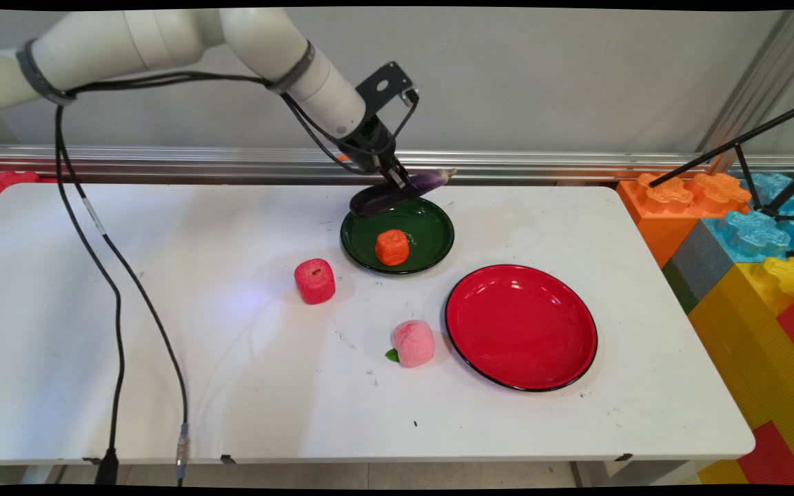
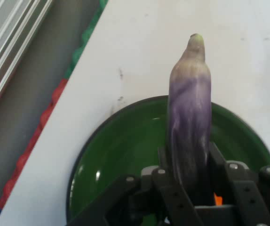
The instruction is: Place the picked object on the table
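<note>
I'm looking at a robotics lab, not a home: a bare white worktop [image 1: 163, 386] stands against a plain grey wall [image 1: 542, 76] with an aluminium rail [image 1: 163, 162] along its foot. Giant toy building blocks [image 1: 748, 262] are stacked at the right, a black tripod [image 1: 748, 148] leans over them, and only toy food [image 1: 315, 281] and plates [image 1: 521, 327] sit out
</note>
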Controlling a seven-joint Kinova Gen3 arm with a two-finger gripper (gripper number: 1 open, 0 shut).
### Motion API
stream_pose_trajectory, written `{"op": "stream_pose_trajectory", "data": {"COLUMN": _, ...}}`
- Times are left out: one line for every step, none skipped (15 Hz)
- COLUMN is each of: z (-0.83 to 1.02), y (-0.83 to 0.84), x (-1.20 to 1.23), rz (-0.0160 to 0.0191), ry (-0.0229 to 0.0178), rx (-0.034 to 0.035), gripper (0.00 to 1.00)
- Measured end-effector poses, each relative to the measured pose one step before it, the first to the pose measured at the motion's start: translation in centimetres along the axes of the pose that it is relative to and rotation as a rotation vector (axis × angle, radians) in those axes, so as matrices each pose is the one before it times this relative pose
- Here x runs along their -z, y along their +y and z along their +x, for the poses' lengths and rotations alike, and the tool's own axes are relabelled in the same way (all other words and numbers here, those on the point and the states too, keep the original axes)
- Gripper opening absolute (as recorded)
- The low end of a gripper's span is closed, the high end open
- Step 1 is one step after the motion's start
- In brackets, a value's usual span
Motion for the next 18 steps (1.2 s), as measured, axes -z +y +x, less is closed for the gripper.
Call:
{"op": "stream_pose_trajectory", "data": {"z": 0.090, "y": 0.418, "x": 0.787, "rz": -0.00776, "ry": 0.00126, "rx": -0.00646, "gripper": 0.00}}
{"op": "stream_pose_trajectory", "data": {"z": 0.005, "y": 0.288, "x": 0.535, "rz": -0.00523, "ry": 0.00003, "rx": -0.00363, "gripper": 0.00}}
{"op": "stream_pose_trajectory", "data": {"z": -0.085, "y": 0.580, "x": 0.917, "rz": -0.01060, "ry": -0.00061, "rx": -0.00696, "gripper": 0.00}}
{"op": "stream_pose_trajectory", "data": {"z": -0.176, "y": 0.551, "x": 0.781, "rz": -0.01123, "ry": -0.00261, "rx": -0.00380, "gripper": 0.00}}
{"op": "stream_pose_trajectory", "data": {"z": -0.318, "y": 0.765, "x": 0.870, "rz": -0.01567, "ry": -0.00522, "rx": -0.00521, "gripper": 0.00}}
{"op": "stream_pose_trajectory", "data": {"z": -0.354, "y": 0.751, "x": 0.683, "rz": -0.01599, "ry": -0.00644, "rx": -0.00581, "gripper": 0.00}}
{"op": "stream_pose_trajectory", "data": {"z": -0.301, "y": 0.555, "x": 0.487, "rz": -0.01195, "ry": -0.00511, "rx": -0.00337, "gripper": 0.00}}
{"op": "stream_pose_trajectory", "data": {"z": -0.572, "y": 0.924, "x": 0.737, "rz": -0.01919, "ry": -0.00935, "rx": -0.00604, "gripper": 0.00}}
{"op": "stream_pose_trajectory", "data": {"z": -0.584, "y": 0.886, "x": 0.634, "rz": -0.01936, "ry": -0.01023, "rx": -0.00481, "gripper": 0.00}}
{"op": "stream_pose_trajectory", "data": {"z": -0.671, "y": 1.031, "x": 0.646, "rz": -0.02275, "ry": -0.01213, "rx": -0.00573, "gripper": 0.00}}
{"op": "stream_pose_trajectory", "data": {"z": -0.808, "y": 1.087, "x": 0.607, "rz": -0.02363, "ry": -0.01344, "rx": -0.00530, "gripper": 0.00}}
{"op": "stream_pose_trajectory", "data": {"z": -0.680, "y": 0.886, "x": 0.430, "rz": -0.01991, "ry": -0.01045, "rx": -0.00440, "gripper": 0.00}}
{"op": "stream_pose_trajectory", "data": {"z": -0.713, "y": 0.896, "x": 0.360, "rz": -0.02012, "ry": -0.01129, "rx": -0.00488, "gripper": 0.00}}
{"op": "stream_pose_trajectory", "data": {"z": -0.773, "y": 1.014, "x": 0.327, "rz": -0.02336, "ry": -0.01218, "rx": -0.00649, "gripper": 0.00}}
{"op": "stream_pose_trajectory", "data": {"z": -0.479, "y": 0.536, "x": 0.135, "rz": -0.01173, "ry": -0.00678, "rx": -0.00394, "gripper": 0.00}}
{"op": "stream_pose_trajectory", "data": {"z": -0.676, "y": 0.720, "x": 0.132, "rz": -0.01527, "ry": -0.00987, "rx": -0.00492, "gripper": 0.00}}
{"op": "stream_pose_trajectory", "data": {"z": -0.617, "y": 0.585, "x": 0.013, "rz": -0.01079, "ry": -0.00872, "rx": -0.00668, "gripper": 0.00}}
{"op": "stream_pose_trajectory", "data": {"z": -0.565, "y": 0.458, "x": -0.095, "rz": -0.00812, "ry": -0.00807, "rx": -0.00656, "gripper": 0.00}}
